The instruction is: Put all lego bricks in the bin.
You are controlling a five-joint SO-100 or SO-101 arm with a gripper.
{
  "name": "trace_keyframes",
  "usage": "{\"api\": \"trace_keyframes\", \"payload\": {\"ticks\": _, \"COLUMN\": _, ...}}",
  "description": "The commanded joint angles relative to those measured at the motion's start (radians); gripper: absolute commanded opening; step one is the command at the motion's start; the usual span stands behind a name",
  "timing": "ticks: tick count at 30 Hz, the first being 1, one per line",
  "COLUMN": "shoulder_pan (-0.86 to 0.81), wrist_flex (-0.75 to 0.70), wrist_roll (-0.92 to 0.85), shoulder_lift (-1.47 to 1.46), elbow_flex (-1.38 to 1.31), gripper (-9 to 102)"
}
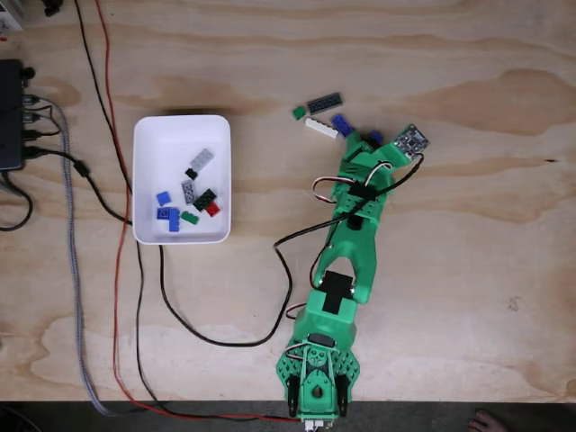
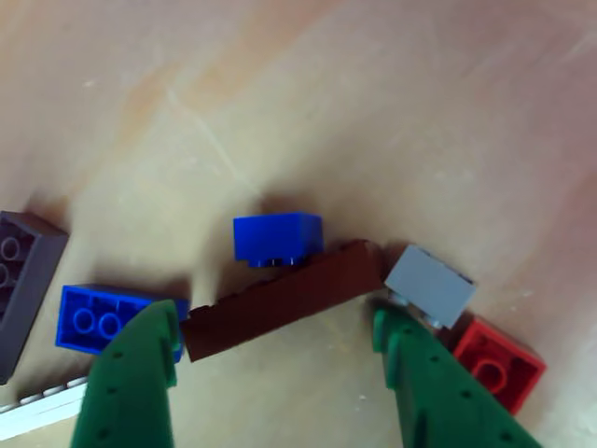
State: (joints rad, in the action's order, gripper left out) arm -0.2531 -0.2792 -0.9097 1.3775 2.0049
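Lego bricks (image 2: 284,301) | hand (image 2: 275,341) part open, straddling brown brick | no legible writing

My fixed view looks straight down on the whole table (image 1: 468,297); the other view sits close behind my fingers (image 2: 140,373), sharing the bricks (image 2: 280,301) ahead of them.
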Motion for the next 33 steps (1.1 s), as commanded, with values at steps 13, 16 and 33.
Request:
{"api": "trace_keyframes", "payload": {"ticks": 13, "shoulder_pan": -0.052, "wrist_flex": -0.169, "wrist_roll": 0.041, "shoulder_lift": -0.112, "elbow_flex": -0.298, "gripper": 19}}
{"api": "trace_keyframes", "payload": {"ticks": 16, "shoulder_pan": -0.038, "wrist_flex": -0.179, "wrist_roll": -0.005, "shoulder_lift": -0.106, "elbow_flex": -0.272, "gripper": 10}}
{"api": "trace_keyframes", "payload": {"ticks": 33, "shoulder_pan": 0.112, "wrist_flex": -0.399, "wrist_roll": -0.003, "shoulder_lift": 0.422, "elbow_flex": -0.04, "gripper": 17}}
